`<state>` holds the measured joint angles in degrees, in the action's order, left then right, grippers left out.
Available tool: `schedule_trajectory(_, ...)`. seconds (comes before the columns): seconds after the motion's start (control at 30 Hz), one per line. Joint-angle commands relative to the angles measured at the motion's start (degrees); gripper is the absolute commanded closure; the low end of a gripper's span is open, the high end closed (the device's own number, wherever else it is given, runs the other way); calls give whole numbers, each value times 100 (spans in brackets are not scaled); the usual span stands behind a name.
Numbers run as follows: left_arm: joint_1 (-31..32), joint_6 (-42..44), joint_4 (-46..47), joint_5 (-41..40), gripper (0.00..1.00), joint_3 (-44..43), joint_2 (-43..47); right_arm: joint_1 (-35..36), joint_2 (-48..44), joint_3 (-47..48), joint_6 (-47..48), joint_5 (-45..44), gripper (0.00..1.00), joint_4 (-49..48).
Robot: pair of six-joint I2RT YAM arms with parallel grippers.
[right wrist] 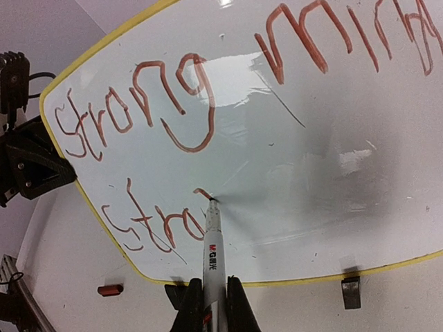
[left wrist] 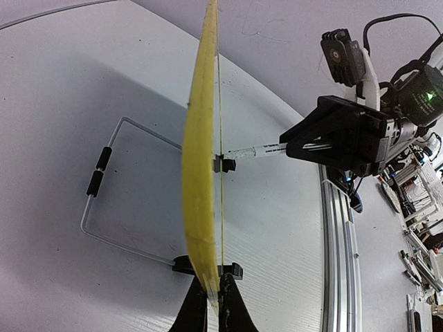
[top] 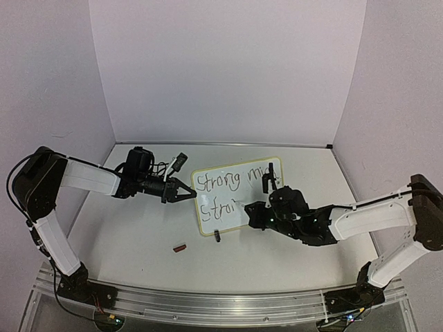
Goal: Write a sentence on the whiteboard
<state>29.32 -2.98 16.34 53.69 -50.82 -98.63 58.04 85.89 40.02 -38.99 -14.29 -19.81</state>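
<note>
On the board [top: 232,223] the top line [top: 228,182] is done; the second stops at "Stro". My right tool [right wrist: 208,294] holds the marker [right wrist: 213,256] there, and my left tool [left wrist: 208,299] clamps the board's edge.

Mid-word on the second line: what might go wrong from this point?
1. The marker presses its tip on the whiteboard, which the left gripper clamps at only one edge; pushing harder might tilt or shift it.
2. The right gripper works close in front of the sentence; it may smear letters.
</note>
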Motion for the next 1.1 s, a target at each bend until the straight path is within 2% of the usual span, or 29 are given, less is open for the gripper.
schedule_trajectory(0.0,47,254,-230,-156,100,125,177,-70,-188,-218,-189,-276,100,122)
schedule_trajectory(0.33,45,254,-226,-159,100,129,151,-64,-71,-189,-185,115,100,259)
schedule_trajectory(0.73,47,254,-219,-155,100,117,134,-68,-652,-315,-141,-107,100,399)
schedule_trajectory(1.07,47,246,-210,-144,100,121,122,-226,-483,-200,60,-144,100,212)
